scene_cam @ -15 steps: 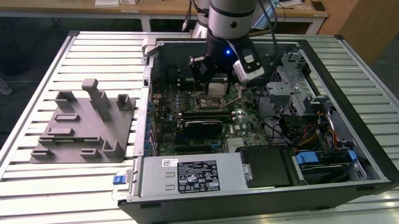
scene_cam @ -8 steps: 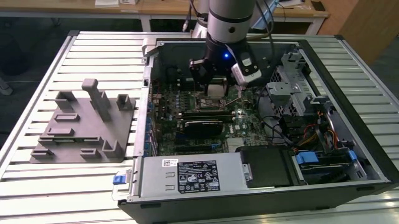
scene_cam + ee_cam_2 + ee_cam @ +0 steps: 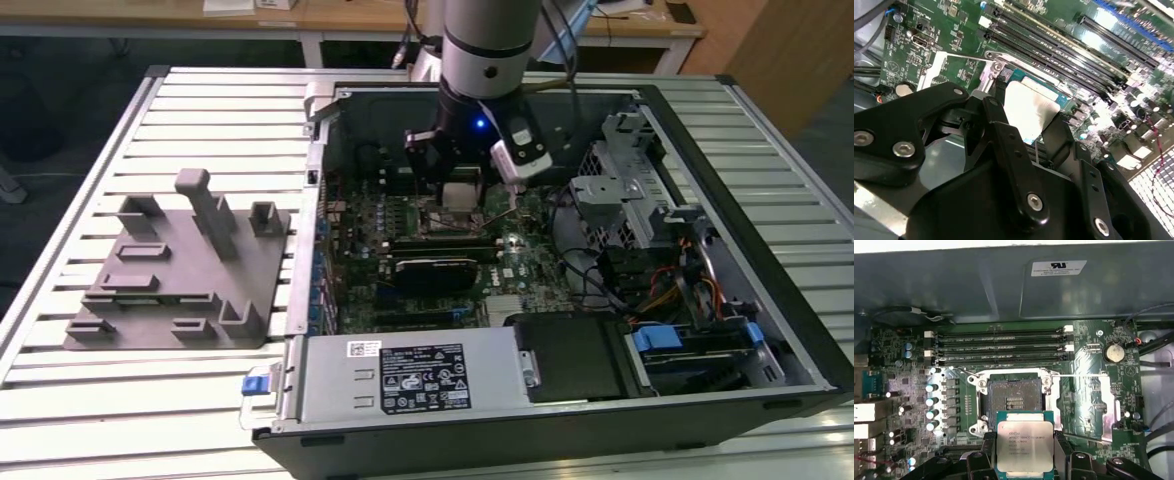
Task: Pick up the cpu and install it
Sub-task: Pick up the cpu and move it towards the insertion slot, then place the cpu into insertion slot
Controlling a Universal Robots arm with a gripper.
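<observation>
Gripper (image 3: 1025, 452) of mine pinches the cpu (image 3: 1025, 442) by its side edges, near the open socket (image 3: 1010, 397). My fingers (image 3: 989, 452) hide those edges, and its lower edge is cut off. Small print covers its lid. Around it, the case (image 3: 534, 440) lies on a slatted table (image 3: 160, 400).

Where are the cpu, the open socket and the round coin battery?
cpu (image 3: 1024, 447): first wrist view, middle of its silver top.
socket (image 3: 1013, 396): first wrist view, its dark centre.
coin battery (image 3: 1115, 352): first wrist view, its shiny round face.
</observation>
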